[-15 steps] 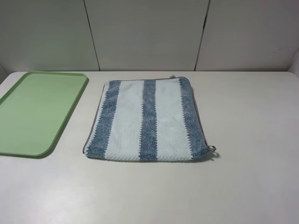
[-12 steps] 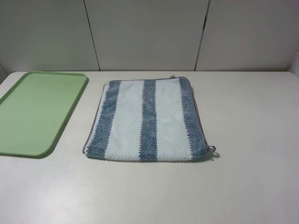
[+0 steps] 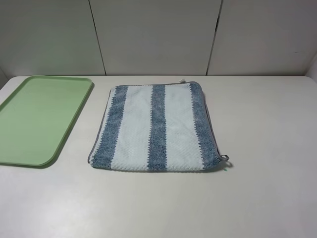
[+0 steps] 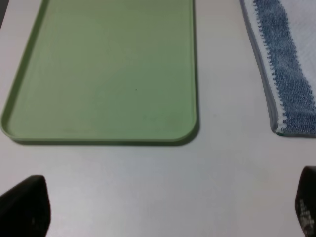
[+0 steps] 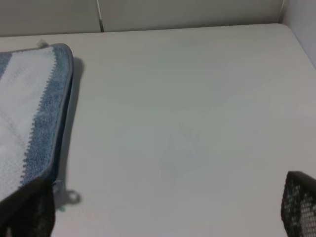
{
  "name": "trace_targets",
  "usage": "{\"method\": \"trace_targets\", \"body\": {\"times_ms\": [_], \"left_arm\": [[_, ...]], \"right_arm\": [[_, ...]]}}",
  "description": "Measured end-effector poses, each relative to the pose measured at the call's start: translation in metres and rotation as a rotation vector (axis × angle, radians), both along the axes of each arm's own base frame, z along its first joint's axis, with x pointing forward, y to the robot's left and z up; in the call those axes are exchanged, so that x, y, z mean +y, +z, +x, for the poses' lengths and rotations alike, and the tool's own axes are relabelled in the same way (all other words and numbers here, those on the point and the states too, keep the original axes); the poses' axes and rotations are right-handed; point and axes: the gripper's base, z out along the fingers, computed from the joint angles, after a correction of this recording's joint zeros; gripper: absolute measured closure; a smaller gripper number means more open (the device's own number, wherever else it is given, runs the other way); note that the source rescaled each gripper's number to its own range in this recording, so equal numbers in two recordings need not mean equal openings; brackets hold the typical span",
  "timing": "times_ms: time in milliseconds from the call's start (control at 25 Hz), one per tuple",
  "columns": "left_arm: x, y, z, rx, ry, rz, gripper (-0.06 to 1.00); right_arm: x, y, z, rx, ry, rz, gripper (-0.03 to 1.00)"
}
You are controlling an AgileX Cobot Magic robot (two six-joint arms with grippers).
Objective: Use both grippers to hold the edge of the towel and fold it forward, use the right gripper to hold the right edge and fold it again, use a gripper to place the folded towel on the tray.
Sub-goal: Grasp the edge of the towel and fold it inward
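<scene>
The striped towel (image 3: 157, 126) lies flat on the white table, mid-table in the exterior view, with its small loop (image 3: 225, 158) at the near right corner. A grey hem shows along its left side in the left wrist view (image 4: 291, 74). The empty light-green tray (image 3: 42, 119) sits to its left, a narrow strip of table between them. Neither arm appears in the exterior view. My left gripper (image 4: 165, 210) is open over bare table, short of the tray (image 4: 108, 74). My right gripper (image 5: 163, 207) is open too, one fingertip (image 5: 27, 210) by the towel's (image 5: 29, 113) loop corner.
Grey wall panels (image 3: 153, 34) stand right behind the table's far edge. White table surface (image 3: 267, 124) stretches to the right of the towel and along the near side.
</scene>
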Motion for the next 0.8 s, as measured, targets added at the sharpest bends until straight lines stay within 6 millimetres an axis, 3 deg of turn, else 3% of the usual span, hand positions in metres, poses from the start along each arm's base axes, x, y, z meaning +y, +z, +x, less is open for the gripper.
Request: {"method": "trace_targets", "body": {"times_ms": [800], "left_arm": [[0.0000, 0.0000, 0.0000, 0.000, 0.000, 0.000, -0.05]], "right_arm": [[0.0019, 0.0000, 0.0000, 0.000, 0.013, 0.021, -0.03]]}}
